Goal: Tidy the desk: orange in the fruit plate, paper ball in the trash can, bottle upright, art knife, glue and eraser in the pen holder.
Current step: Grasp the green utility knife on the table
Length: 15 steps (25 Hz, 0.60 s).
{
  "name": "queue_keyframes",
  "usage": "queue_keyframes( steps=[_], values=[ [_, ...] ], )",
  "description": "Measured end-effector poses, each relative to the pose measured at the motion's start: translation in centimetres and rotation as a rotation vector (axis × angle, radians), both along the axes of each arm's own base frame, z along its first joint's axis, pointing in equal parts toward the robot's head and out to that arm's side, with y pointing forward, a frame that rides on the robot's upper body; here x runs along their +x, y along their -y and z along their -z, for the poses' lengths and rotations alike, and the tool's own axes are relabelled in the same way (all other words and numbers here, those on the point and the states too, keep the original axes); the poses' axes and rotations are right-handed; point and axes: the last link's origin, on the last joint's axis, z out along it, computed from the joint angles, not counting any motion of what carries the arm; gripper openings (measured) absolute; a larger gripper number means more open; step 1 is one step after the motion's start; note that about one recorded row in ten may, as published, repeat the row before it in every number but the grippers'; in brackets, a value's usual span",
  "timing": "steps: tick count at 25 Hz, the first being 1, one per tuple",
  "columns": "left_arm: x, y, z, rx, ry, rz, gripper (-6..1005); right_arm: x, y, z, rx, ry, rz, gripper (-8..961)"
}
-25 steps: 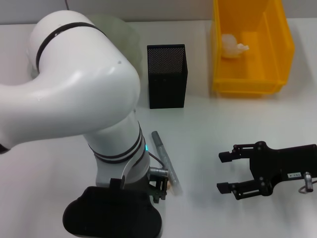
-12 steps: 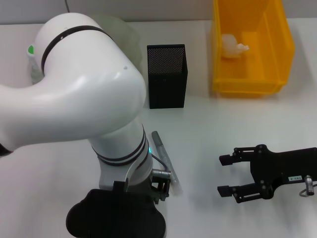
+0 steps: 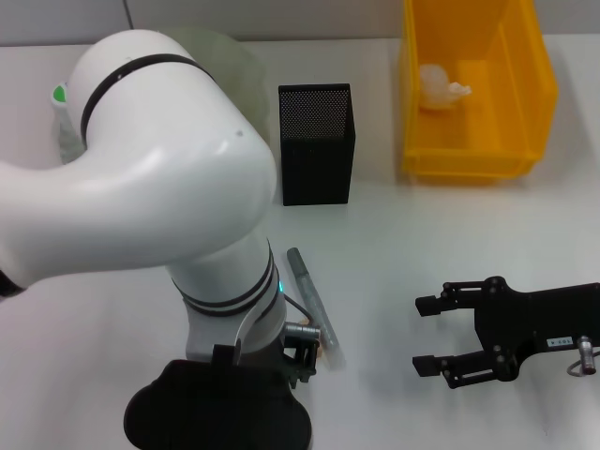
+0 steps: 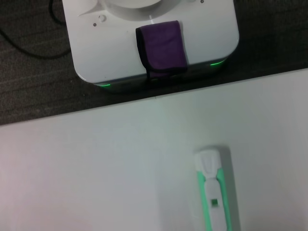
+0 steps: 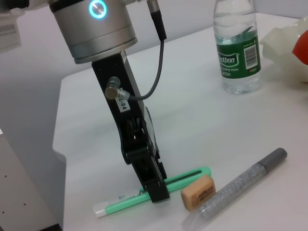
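The white desk (image 3: 394,244) is the landmark here: a plain, pale tabletop with a dark carpeted floor beyond its near edge, where the robot's white base (image 4: 151,41) stands. On the desk, toward its far side, the black mesh pen holder (image 3: 315,143) stands upright, and beside it the yellow trash can (image 3: 473,89) already has the paper ball (image 3: 439,84) inside. Nearer the desk's front edge lie the glitter-grey glue (image 3: 311,298), the tan eraser (image 5: 198,192) just beside it, and the green art knife (image 5: 153,191), all flat on the surface. The left gripper (image 5: 153,185) is down at the desk, its black fingers standing on either side of the art knife's middle; whether they have pinched it cannot be told. The right gripper (image 3: 433,333) hovers over bare desk well apart from the glue, with its jaws spread and nothing between them. The bottle (image 5: 237,45) stands upright on the desk, beside the fruit plate (image 5: 284,41).
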Motion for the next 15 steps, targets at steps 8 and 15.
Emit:
queue_keyframes(
  steps=[8,15],
  values=[
    [-0.27,0.14,0.19,0.002,-0.004,-0.006,363,0.06,0.04,0.06,0.003,0.001,0.002,792],
    [-0.35,0.20,0.25,0.006,-0.005,-0.010,336,0.04,0.04,0.06,0.006,0.001,-0.008,791]
  ],
)
